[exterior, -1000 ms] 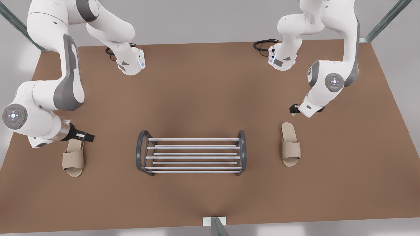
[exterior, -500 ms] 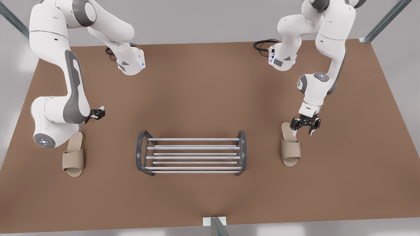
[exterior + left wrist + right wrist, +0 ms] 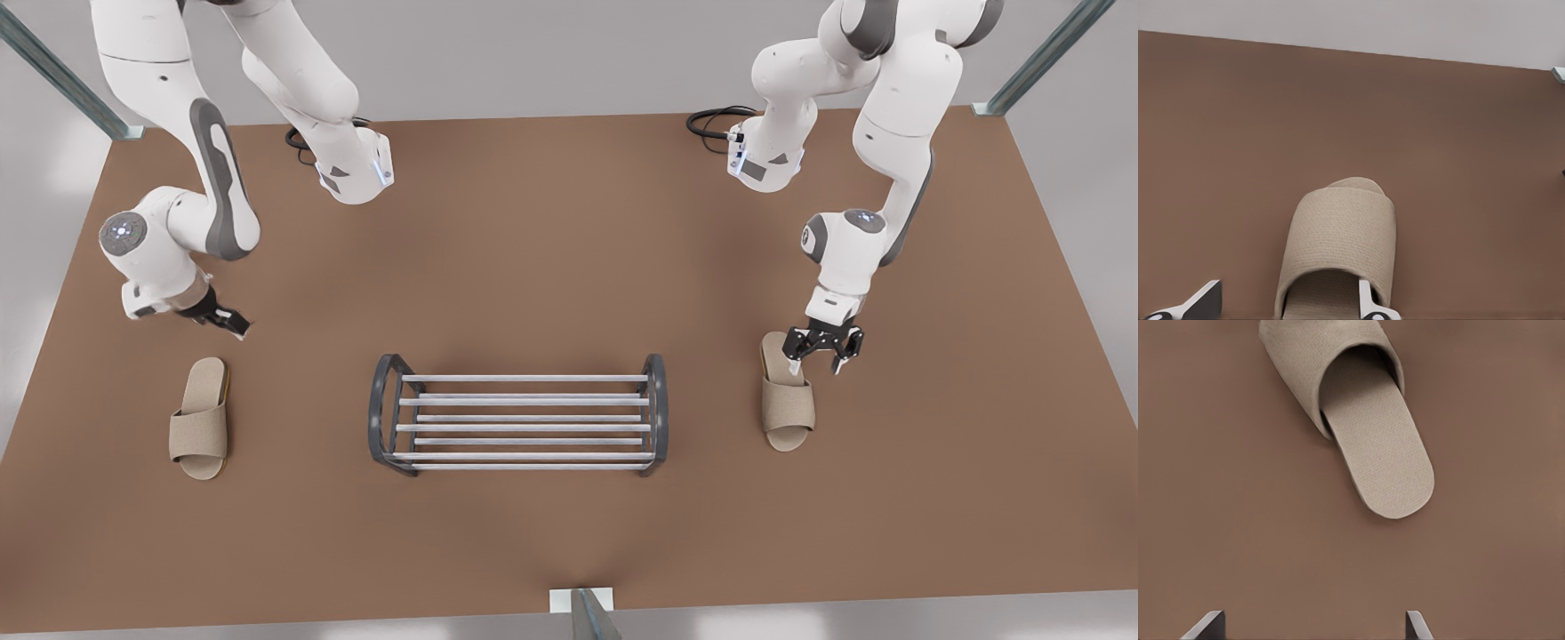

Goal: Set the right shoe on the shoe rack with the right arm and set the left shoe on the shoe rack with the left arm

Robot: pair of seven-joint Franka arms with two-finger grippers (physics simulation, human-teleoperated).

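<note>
A low rack (image 3: 524,401) of silver bars between dark grey end frames sits on a brown table (image 3: 569,267), seen from above.

The left shoe (image 3: 787,400), a beige open-toe slipper, lies flat on the table near the rack's end on the front view's right, apart from it. Its toe points toward the table's near edge. The left gripper (image 3: 816,363) hangs at this shoe's heel end, a little farther from the rack than the shoe's middle, with its fingers spread wide. In the left wrist view one fingertip (image 3: 1371,308) sits at the mouth of the shoe's (image 3: 1338,257) strap and the other is out over bare table.

The right shoe (image 3: 200,418), a matching slipper, lies flat well off the rack's opposite end, toe also toward the near edge. The right gripper (image 3: 233,326) is behind this shoe's heel, clear of it, on the rack's far side. Its fingers are spread wide with nothing between them. The right wrist view shows the shoe's (image 3: 1365,427) heel pointing toward the gripper (image 3: 1311,627).
</note>
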